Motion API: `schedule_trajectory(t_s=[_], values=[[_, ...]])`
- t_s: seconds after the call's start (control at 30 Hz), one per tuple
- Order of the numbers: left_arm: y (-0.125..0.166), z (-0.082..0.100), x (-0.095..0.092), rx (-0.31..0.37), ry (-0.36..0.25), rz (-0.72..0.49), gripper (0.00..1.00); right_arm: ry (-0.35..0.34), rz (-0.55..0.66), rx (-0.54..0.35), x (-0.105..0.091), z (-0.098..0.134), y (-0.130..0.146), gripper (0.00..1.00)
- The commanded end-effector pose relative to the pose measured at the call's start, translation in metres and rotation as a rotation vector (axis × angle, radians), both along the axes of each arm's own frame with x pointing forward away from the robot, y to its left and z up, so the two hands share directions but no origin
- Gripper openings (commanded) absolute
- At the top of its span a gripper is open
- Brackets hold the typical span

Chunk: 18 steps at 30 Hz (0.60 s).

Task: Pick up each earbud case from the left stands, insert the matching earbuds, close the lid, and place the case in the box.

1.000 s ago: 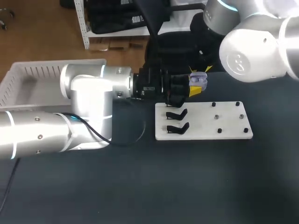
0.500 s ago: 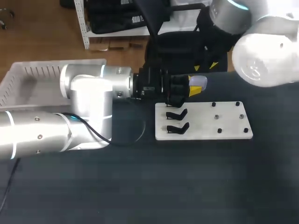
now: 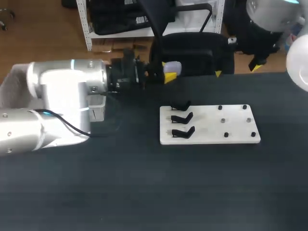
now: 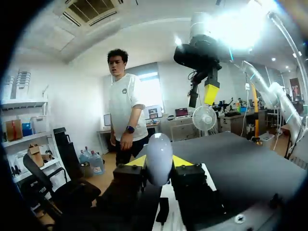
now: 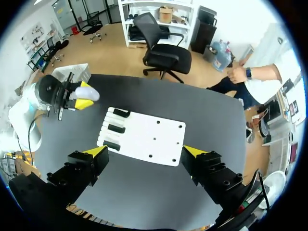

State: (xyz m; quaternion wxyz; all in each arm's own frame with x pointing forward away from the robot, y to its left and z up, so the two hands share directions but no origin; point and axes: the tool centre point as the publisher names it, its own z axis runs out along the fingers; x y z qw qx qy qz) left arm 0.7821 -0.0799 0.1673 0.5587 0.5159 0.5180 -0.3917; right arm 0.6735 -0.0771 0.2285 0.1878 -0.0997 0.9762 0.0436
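At the far left, a white box (image 3: 13,81) sits at the back corner of the dark table (image 3: 154,192), partly hidden behind the silver left arm (image 3: 62,96). This arm comes in from the left and points sideways toward the middle of the table.

The left end effector (image 3: 168,73) is gripping a pale, rounded earbud case (image 3: 173,67). A yellow fingertip presses on each side of the case, and the case sticks out past the tips. Its lid looks closed. The case is held in the air above the table's back edge, clear of the surface. The box is behind this end effector, back along its arm.

In front of and to the right of the left end effector, a white board (image 3: 211,126) lies flat on the table. Three black stands (image 3: 182,117) line the board's left edge, and small dark pegs (image 3: 225,121) dot its right half.

At the far right, the right arm (image 3: 298,57) comes in from the upper corner. The right end effector (image 5: 145,151) is high above the table with its yellow-tipped fingers spread wide and nothing between them. The board lies well below it, and the held case is off to its side, well apart.
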Motion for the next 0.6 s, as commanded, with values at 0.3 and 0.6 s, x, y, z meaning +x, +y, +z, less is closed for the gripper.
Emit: schedule_trajectory(t_s=[0.3,0.6], values=[[0.196,0.011,0.022,0.090,-0.135,0.374,0.00,0.029,-0.036,0.034,-0.042,-0.026,0.031,1.00],[0.268,-0.040,0.041,0.163,-0.065,0.488,0.00,0.072,-0.062,0.033,-0.059,-0.027,0.047,1.00]])
